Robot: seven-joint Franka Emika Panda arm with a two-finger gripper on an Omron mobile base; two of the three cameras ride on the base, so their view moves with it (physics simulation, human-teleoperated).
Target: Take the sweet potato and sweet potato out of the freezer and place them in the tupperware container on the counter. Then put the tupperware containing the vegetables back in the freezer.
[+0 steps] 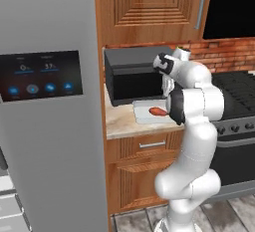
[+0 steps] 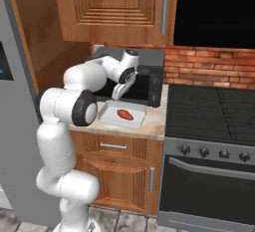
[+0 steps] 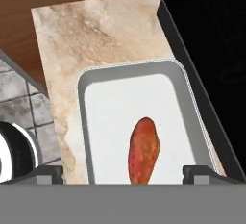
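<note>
1. In the left base view, the tupperware container (image 1: pixel 144 112) sat on the counter (image 1: pixel 119 124), just in front of the black microwave (image 1: pixel 132 74). One orange-red sweet potato (image 1: pixel 158 111) lay inside it, partly behind the arm. The pincer (image 1: pixel 168 84) hung above the tray, its spread hard to read from this side. The tall grey freezer (image 1: pixel 50 126) stood to the left, with its touch panel facing the camera.

2. In the right base view, the pincer (image 2: pixel 118 92) hovered above the near-left part of the tupperware container (image 2: pixel 107 114), clear of the sweet potato (image 2: pixel 124 114), which rested near the middle of the tray floor. The stove (image 2: pixel 214 111) stood just beside the counter (image 2: pixel 154 121) on the right.

3. In the hand view, the two finger tips (image 3: pixel 48 174) stood wide apart at the bottom edge, with nothing between them. The sweet potato (image 3: pixel 143 150) lay lengthwise below, alone in the tupperware container (image 3: pixel 84 122).

4. The sweet potato looked firm, light and rounded, so it would likely roll; a grip across its thick middle seemed best. The tray looked thin-walled, and its long rim seemed the likeliest hold.
</note>
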